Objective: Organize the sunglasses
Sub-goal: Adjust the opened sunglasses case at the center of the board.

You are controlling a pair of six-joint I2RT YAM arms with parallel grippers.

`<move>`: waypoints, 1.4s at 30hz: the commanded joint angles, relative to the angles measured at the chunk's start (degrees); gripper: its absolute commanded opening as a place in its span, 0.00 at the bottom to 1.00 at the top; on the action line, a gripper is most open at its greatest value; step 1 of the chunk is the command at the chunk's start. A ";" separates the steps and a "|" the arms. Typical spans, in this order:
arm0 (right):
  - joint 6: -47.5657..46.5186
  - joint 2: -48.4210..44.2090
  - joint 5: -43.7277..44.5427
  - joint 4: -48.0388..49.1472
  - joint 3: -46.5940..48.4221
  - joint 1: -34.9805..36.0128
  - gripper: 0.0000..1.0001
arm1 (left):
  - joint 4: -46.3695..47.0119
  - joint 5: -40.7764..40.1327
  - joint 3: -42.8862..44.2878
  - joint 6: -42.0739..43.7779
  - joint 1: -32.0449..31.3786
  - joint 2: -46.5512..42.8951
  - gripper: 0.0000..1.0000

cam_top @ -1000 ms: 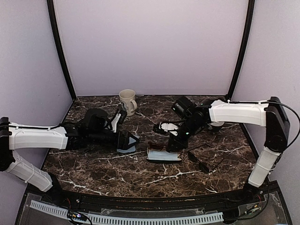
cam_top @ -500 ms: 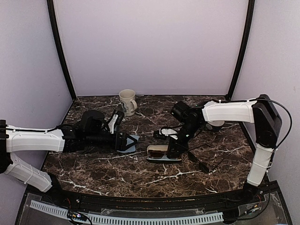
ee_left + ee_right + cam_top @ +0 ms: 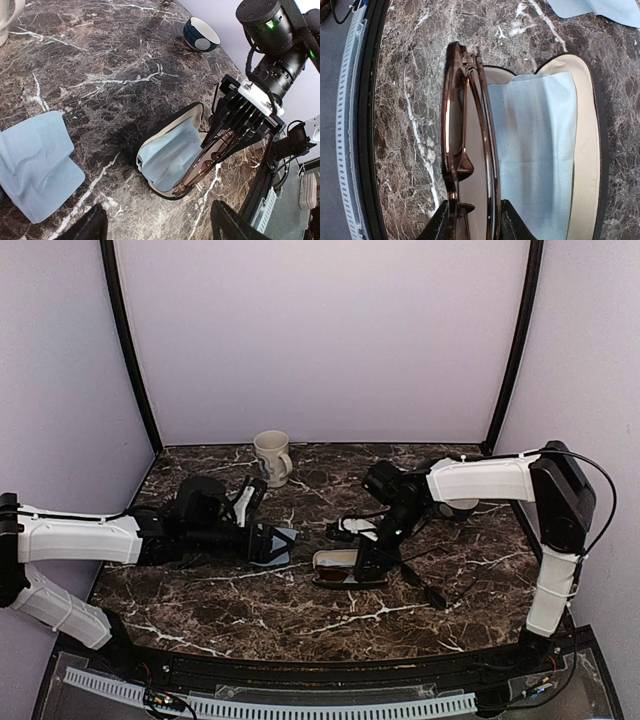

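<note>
My right gripper (image 3: 368, 558) (image 3: 472, 215) is shut on the thin brownish-framed sunglasses (image 3: 469, 145), folded. It holds them edge-on along the near rim of the open black oblong case (image 3: 335, 570), which has a cream lining (image 3: 585, 150) and a light blue cloth (image 3: 535, 150) inside. The pair also shows in the left wrist view (image 3: 207, 162). The black-framed sunglasses (image 3: 427, 587) lie on the table to the right. My left gripper (image 3: 262, 543) (image 3: 160, 225) is open and empty, low over the table beside a light blue cloth.
A cream mug (image 3: 272, 455) stands at the back. A dark bowl (image 3: 201, 34) sits at the back right, mostly hidden by the right arm in the top view.
My right gripper has moved down and toward the near side, bringing the brownish sunglasses onto the open case. The left gripper has barely moved.
</note>
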 commanded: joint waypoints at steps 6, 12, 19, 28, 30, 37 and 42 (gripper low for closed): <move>1.43 -0.34 -2.46 2.78 -1.87 1.65 0.31 | 2.59 3.91 4.90 3.08 0.18 7.94 0.68; 2.10 -0.48 -2.62 4.16 -3.61 2.20 0.31 | 3.30 3.74 6.97 4.36 0.18 11.08 0.65; 2.18 -0.58 -1.77 4.40 -4.26 2.22 0.31 | 4.63 7.06 9.25 8.11 0.18 14.17 0.64; 2.88 -0.67 -1.40 5.50 -5.12 2.26 0.31 | 6.53 12.49 11.97 13.12 0.18 20.55 0.65; 3.09 -0.71 -1.48 5.83 -5.44 2.23 0.31 | 7.83 14.57 12.54 12.88 0.18 22.38 0.65; 3.88 -1.66 -0.85 6.46 -6.18 2.26 0.32 | 10.76 19.99 14.39 12.69 0.18 26.77 0.58; 4.42 -1.56 -0.60 6.82 -6.21 2.27 0.32 | 12.16 23.05 14.64 12.34 0.10 27.90 0.50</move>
